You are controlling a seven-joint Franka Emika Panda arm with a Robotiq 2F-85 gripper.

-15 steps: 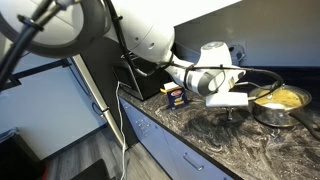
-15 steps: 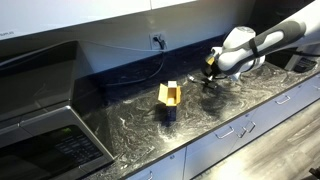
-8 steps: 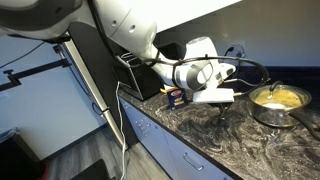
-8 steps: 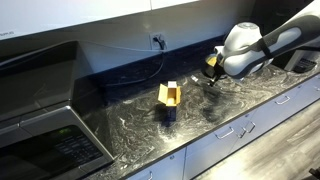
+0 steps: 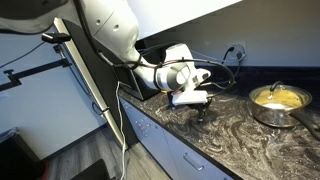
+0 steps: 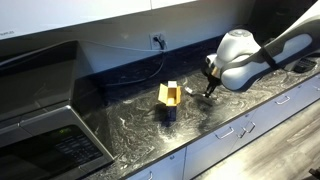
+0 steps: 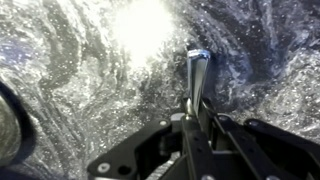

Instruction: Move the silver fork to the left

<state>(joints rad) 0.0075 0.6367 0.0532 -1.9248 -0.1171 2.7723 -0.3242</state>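
My gripper (image 7: 190, 112) is shut on the silver fork (image 7: 195, 75), whose thin pale handle sticks out ahead of the jaws over the dark marbled counter (image 7: 80, 90). In both exterior views the gripper (image 5: 201, 108) (image 6: 209, 90) hangs just above the counter, and in one of them the fork reaches out to the left of the fingers. The gripper is close to the small blue-and-white box (image 6: 169, 100), which the arm mostly hides in an exterior view.
A steel pot of yellow food (image 5: 277, 100) stands on the counter away from the gripper. A microwave (image 6: 40, 120) fills one end of the counter. A wall outlet (image 6: 158, 41) with a cable is behind the box. Drawers (image 5: 160, 140) run below the counter edge.
The arm has carried the fork away from the steel pot toward the blue-and-white box, staying just above the counter. The jaws stayed shut on the fork.
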